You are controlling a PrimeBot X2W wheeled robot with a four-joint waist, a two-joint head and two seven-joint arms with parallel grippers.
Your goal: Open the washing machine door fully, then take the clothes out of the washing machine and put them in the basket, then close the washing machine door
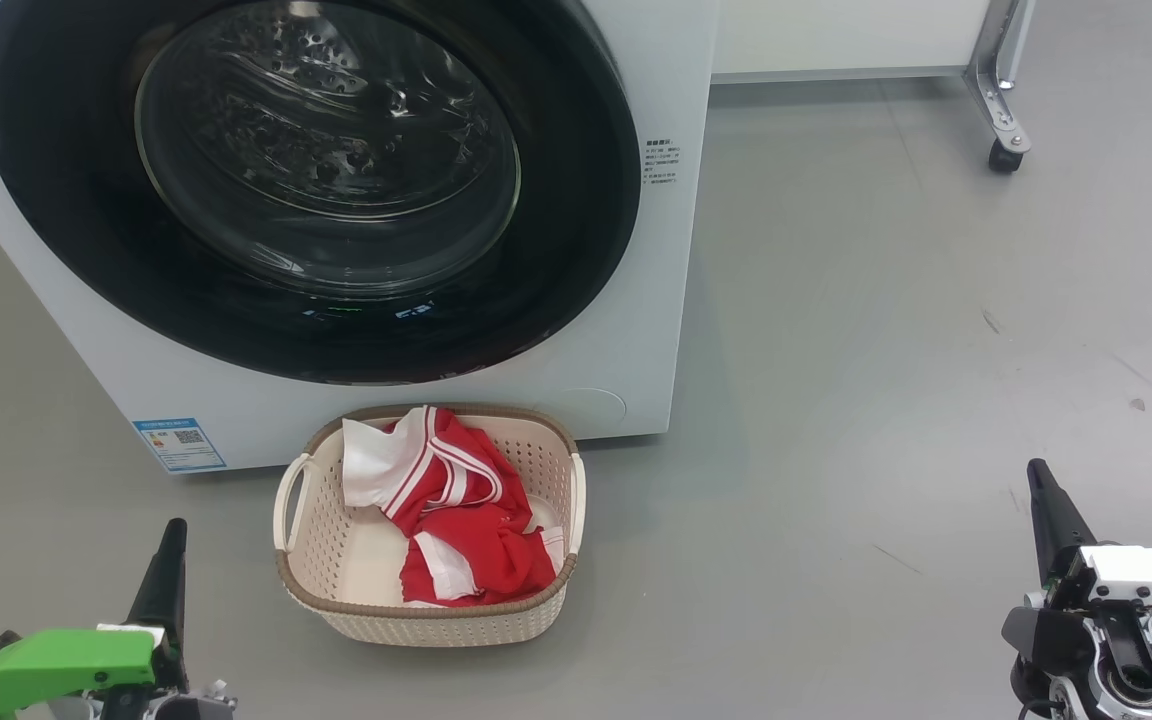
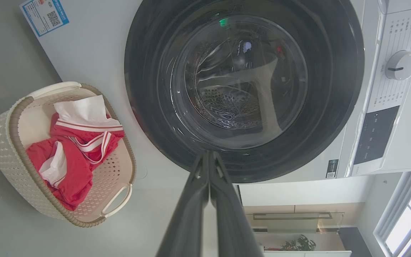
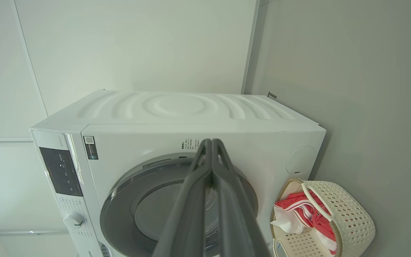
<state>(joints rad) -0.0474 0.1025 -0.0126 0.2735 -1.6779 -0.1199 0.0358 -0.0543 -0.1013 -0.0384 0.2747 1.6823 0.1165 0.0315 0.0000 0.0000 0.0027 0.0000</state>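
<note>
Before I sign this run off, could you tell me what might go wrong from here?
The washing machine door looks shut, but whether it latched is unclear; it could swing open. The basket stands close ahead of the left hand; a forward move could knock it and spill the clothes.

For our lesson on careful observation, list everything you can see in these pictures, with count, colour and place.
washing machine: one, white, behind the basket
washing machine door: one, glossy black, clear glass centre, shut
basket: one, cream, brown rim, on the floor
clothes: one bundle, red and white, in the basket
label: one, blue, machine's lower front corner
dial: one, white, machine's control strip
castor leg: one, metal, right of the machine
left fingers: two, dark, shut, lower left
right fingers: two, dark, shut, lower right
</note>
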